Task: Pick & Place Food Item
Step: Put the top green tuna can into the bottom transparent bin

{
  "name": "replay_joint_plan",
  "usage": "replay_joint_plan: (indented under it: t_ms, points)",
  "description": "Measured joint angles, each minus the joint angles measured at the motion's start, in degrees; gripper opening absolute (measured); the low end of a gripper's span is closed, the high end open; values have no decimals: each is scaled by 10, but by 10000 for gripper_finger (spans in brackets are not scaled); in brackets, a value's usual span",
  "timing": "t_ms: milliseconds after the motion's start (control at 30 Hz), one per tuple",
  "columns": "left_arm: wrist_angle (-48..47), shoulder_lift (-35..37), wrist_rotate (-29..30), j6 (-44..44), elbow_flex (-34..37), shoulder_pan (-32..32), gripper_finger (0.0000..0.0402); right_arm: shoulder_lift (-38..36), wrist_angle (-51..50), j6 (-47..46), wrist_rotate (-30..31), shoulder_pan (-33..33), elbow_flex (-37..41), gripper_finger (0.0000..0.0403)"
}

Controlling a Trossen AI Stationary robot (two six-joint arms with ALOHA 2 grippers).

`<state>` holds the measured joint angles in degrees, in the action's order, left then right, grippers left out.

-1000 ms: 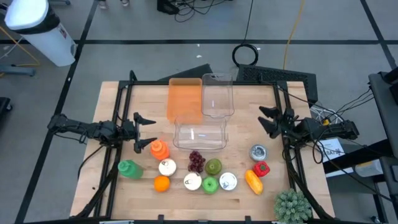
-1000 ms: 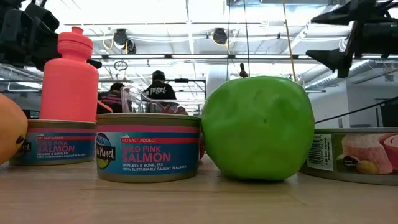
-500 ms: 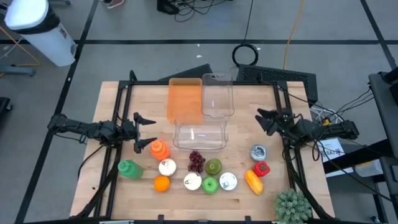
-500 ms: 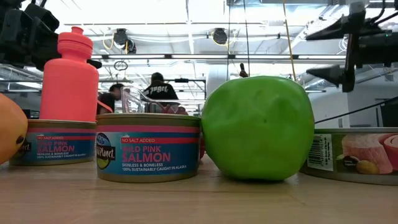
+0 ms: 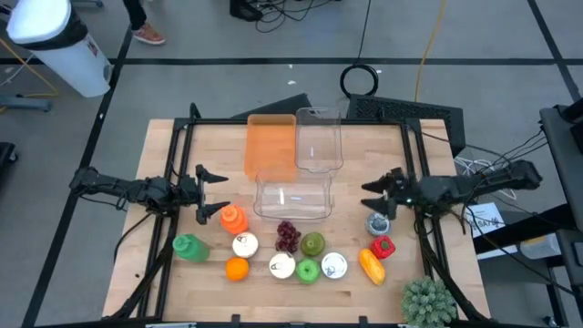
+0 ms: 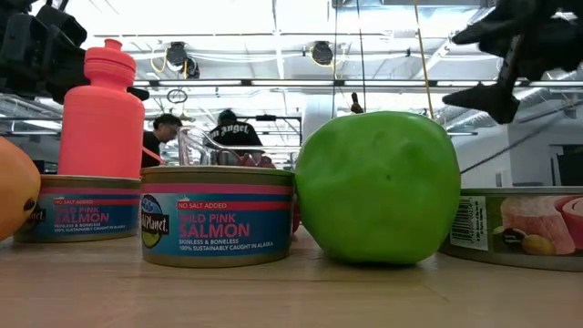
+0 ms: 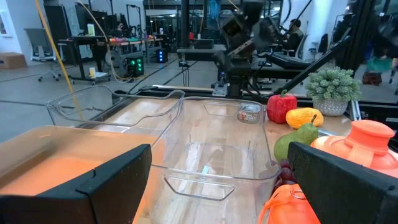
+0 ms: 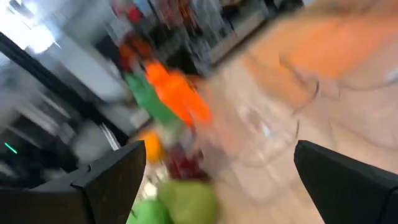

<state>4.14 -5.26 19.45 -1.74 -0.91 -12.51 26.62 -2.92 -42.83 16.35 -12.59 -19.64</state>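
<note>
Pre-grasp inspection, food row below clear container (image 5: 291, 196).

Left gripper (image 5: 206, 194) parked left of container, jaws wide, empty. Right gripper (image 5: 374, 194) right of container, wide, empty, above small tin (image 5: 378, 223): judged rigid, light, slippery-walled; best gripped across sides.

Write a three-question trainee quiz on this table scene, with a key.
1. True or false: the right end effector is shut on the silver can.
2. Which item lies nearest the red pepper? A. green bottle B. yellow pepper C. orange
3. Fill in: the left end effector hangs open beside the ____ bottle.

Key: 1. False, it is open, above the table and holding nothing. 2. B. 3. orange
</note>
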Motion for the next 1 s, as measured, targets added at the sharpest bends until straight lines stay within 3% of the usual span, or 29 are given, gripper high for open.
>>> replay_joint_plan:
  t_ms: [233,333,500,667,1000]
  points:
    - [0,0,0,0,0,0,392,246,-395,-101,-86,-14,-204,391]
    - [0,0,0,0,0,0,392,321,-519,-156,-135,-14,-233,391]
    - [0,0,0,0,0,0,392,399,-628,-232,-181,-14,-238,391]
    - [0,0,0,0,0,0,392,448,-639,-251,-166,-13,-238,391]
    - [0,0,0,0,0,0,392,517,-499,-189,-86,35,-239,391]
